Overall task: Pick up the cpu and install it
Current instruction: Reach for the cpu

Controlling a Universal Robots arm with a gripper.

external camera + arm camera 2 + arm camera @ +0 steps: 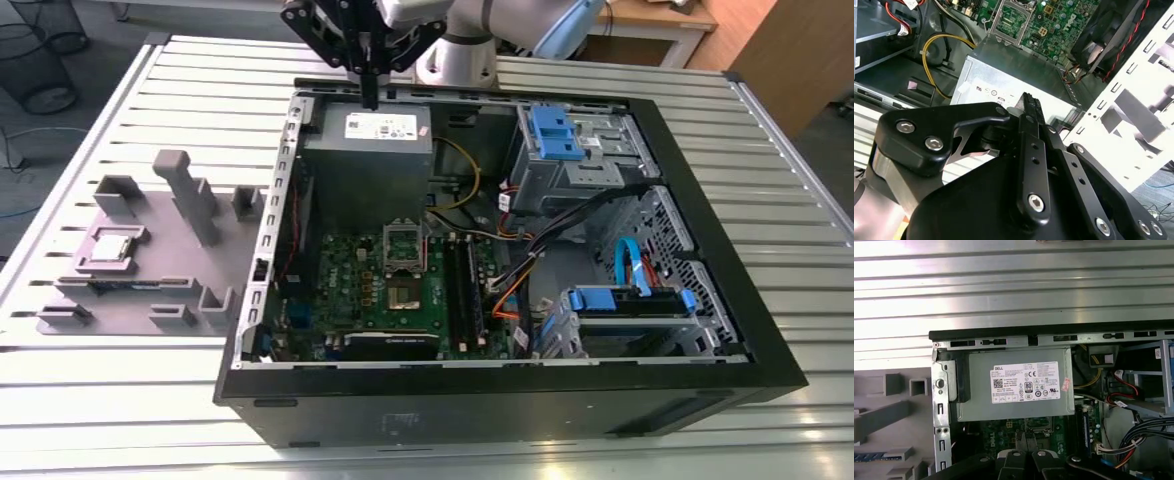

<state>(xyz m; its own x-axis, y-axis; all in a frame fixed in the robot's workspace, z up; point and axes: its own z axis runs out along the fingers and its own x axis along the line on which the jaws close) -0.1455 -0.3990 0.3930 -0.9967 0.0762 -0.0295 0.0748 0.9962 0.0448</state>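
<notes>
The cpu is a small pale square chip lying flat on the grey plastic holder block, on the table at the exterior view's left of the open PC case. My gripper hangs far from it, above the case's far edge over the grey power supply. Its black fingers are pressed together, shut on nothing. On the green motherboard the socket lies uncovered, with its dark metal frame flipped up beside it.
The labelled power supply sits just under the gripper. Yellow and red cables, a drive cage with blue tabs and a black fan crowd the case. The slatted metal table surrounds it.
</notes>
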